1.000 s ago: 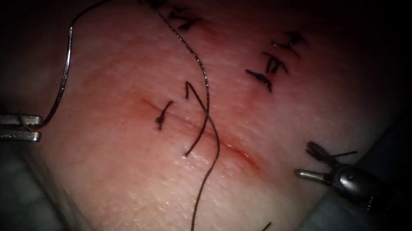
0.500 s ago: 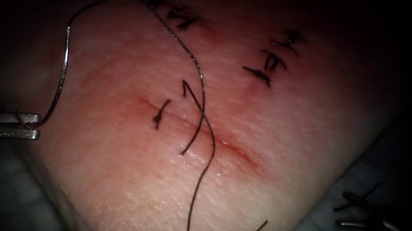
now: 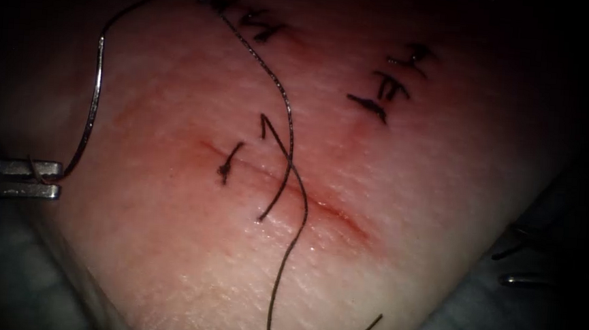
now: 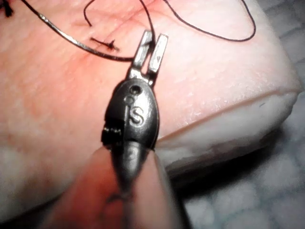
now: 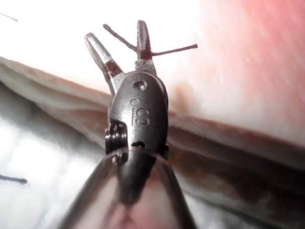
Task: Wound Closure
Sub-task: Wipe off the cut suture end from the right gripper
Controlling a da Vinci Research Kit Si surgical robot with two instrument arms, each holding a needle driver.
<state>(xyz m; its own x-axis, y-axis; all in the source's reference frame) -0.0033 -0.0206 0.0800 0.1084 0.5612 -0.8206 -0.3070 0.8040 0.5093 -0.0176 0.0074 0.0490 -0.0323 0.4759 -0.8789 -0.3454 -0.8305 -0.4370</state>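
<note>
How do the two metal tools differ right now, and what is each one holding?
The left tool has its jaws shut on the needle near one end, at the tissue's left edge; the right tool has its jaws spread, a short piece of thread lying across one of them. The left tool sits over the tissue, left of the cut; the right tool sits off the tissue's right edge. Both are small two-jawed metal tips.

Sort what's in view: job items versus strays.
Job: left tool shut on needle near its end, over tissue left of cut; thread; right tool open, holding nothing, off tissue.
Strays: old stitches; cut ends; scrap across right tool.
</note>
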